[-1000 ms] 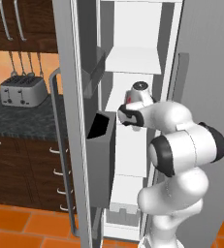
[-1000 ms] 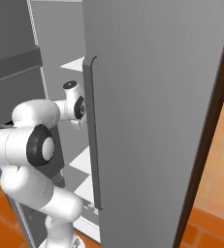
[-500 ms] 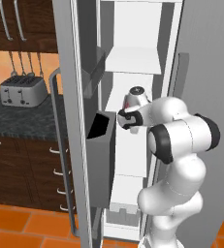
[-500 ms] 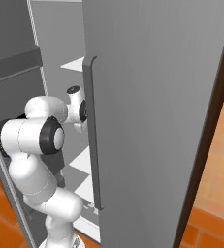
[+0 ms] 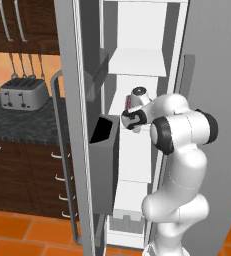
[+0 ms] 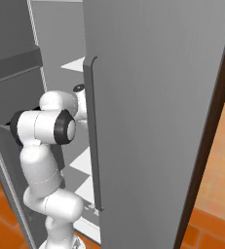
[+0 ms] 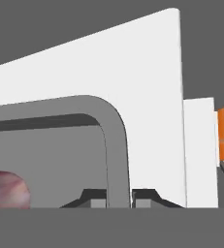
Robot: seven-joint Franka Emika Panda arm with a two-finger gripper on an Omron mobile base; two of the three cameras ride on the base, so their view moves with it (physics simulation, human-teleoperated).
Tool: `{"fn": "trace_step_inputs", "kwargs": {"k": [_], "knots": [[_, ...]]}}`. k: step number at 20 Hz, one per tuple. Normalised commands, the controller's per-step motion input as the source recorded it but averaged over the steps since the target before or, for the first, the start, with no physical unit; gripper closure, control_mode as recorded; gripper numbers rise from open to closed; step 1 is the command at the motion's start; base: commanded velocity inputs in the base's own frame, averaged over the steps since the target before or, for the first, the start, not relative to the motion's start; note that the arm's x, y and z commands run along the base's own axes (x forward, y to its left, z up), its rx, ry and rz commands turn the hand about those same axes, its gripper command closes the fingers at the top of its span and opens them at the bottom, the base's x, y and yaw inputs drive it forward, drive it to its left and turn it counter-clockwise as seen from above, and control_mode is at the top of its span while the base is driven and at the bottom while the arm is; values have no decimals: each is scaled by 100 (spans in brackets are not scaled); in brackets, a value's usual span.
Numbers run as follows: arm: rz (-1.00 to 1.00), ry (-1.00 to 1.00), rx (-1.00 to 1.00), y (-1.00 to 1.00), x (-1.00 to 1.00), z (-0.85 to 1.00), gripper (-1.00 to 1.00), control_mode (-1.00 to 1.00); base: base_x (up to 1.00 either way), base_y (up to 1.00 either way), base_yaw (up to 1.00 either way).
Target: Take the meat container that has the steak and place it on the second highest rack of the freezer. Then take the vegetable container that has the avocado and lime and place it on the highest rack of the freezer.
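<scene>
While the white arm is reaching into the tall grey freezer (image 5: 137, 60) with its white shelved interior, the hand view is looking along the two-finger gripper (image 7: 119, 197) at the shallow grey rectangular meat container (image 7: 60, 155). Its rounded grey rim is curving from nine o'clock down to six o'clock, passing right between the two dark fingertips (image 7: 91, 197), which are standing narrowly either side of the wall, close against it; whether they are actually pinching it I cannot tell. Down at eight o'clock the red-pink roundish steak (image 7: 4, 190) is lying on the tray's flat grey floor, small against it. Behind the rim a white shelf surface (image 7: 142, 97) is spreading up toward one o'clock.
</scene>
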Motion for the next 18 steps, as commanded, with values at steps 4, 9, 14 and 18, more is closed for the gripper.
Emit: {"fn": "trace_step_inputs", "kwargs": {"k": [4,9,14,18], "knots": [[-5,0,0,0,30,-40,100,-100,0,0,0],[-1,0,0,0,5,-5,100,-100,0,0,0],[0,0,0,0,0,0,-100,-100,0,0,0],[0,0,0,0,0,0,-100,-100,0,0,0]]}}
